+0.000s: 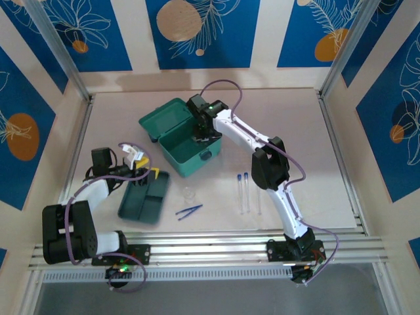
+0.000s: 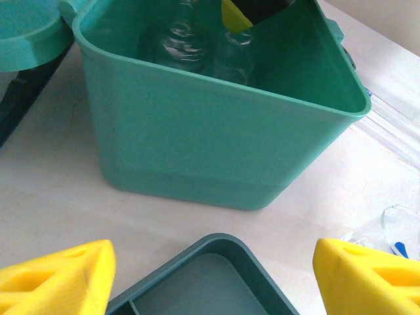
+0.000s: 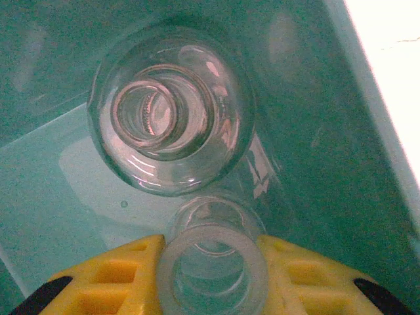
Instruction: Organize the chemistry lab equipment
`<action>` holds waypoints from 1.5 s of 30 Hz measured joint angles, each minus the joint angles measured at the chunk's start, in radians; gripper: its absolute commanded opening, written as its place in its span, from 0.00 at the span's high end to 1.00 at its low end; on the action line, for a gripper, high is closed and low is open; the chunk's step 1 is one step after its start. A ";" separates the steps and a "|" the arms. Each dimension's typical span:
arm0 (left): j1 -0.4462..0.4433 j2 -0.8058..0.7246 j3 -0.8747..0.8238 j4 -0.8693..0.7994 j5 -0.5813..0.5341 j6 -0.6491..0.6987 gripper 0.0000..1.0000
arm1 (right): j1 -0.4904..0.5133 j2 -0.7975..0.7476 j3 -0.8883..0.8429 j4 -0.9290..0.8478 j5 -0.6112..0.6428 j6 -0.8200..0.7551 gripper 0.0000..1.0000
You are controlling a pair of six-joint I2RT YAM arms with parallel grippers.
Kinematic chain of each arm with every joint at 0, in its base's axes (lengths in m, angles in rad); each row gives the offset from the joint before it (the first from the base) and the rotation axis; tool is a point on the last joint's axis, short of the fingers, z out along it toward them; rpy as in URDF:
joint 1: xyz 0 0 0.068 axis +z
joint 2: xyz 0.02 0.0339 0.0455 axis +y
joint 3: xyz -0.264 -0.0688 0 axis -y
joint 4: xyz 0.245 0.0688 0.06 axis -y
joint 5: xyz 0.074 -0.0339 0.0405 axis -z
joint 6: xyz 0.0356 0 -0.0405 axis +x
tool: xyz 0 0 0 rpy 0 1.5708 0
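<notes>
Reaching down into the teal hinged case [image 1: 172, 134], the right gripper [image 1: 203, 134] has its yellow jaws clamped on the neck of a small glass vessel [image 3: 213, 231], which stands upright near one wall inside the case. Just beside it, also on the floor of the case, stands a round glass flask [image 3: 170, 111], with its mouth up. The lid of the case lies open towards the far left.

The left gripper [image 1: 147, 165] hovers over the far end of the dark-green divided tray [image 1: 134, 207], its jaws wide apart and with nothing between them. In the left wrist view the tray rim is below the yellow fingers [image 2: 59, 275] and the case is close in front.

On the worktop [image 1: 308, 144], the tiny clear dish [image 1: 189, 193] lies right of the tray, in front of the case. The blue tweezers [image 1: 189, 210] lie just nearer than the dish. The thin clear tubes [image 1: 243, 193] lie side by side to the right, well apart from the case.
</notes>
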 measured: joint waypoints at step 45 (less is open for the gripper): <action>0.000 0.000 0.000 0.000 0.000 0.000 0.21 | 0.008 0.097 0.223 -0.107 -0.010 -0.082 0.49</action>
